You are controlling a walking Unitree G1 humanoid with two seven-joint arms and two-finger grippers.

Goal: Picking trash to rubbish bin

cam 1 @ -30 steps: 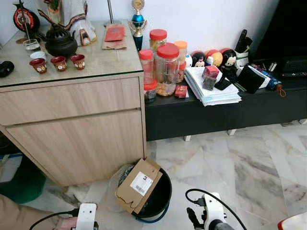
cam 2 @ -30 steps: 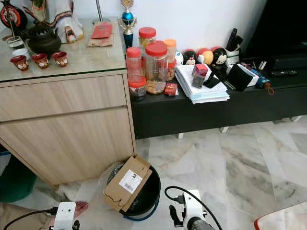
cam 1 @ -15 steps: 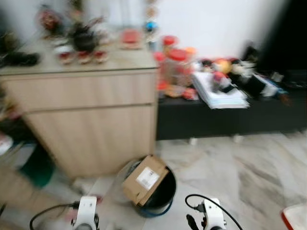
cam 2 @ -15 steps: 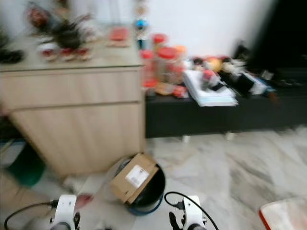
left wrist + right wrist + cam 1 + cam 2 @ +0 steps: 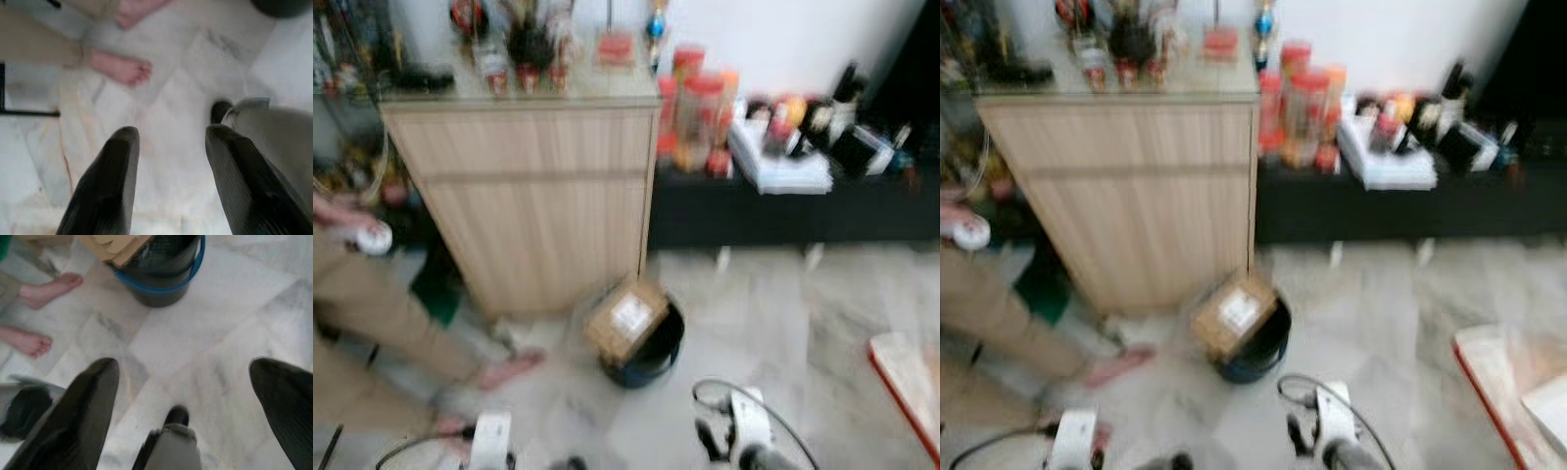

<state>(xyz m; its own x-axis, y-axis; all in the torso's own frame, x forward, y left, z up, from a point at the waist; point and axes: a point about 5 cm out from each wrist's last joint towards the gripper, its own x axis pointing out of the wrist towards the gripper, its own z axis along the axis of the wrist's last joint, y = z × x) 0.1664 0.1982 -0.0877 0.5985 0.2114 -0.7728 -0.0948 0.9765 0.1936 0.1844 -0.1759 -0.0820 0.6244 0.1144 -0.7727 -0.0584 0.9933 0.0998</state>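
The left gripper (image 5: 168, 161) is held low over the marble floor (image 5: 166, 78) with its fingers spread and nothing between them. The right gripper (image 5: 183, 396) is likewise held low, spread wide and empty. Just ahead of it a black bin (image 5: 161, 271) is seen, with a cardboard box (image 5: 626, 319) stuck in its top. A person's bare feet (image 5: 46, 290) are seen left of the bin. Behind stands a wooden cabinet (image 5: 529, 186).

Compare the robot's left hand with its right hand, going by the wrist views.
The right hand is spread wider than the left hand. The right hand looks toward the dark, blue-rimmed bin; the left hand looks toward a bare foot. Both are open, empty, above marble floor.
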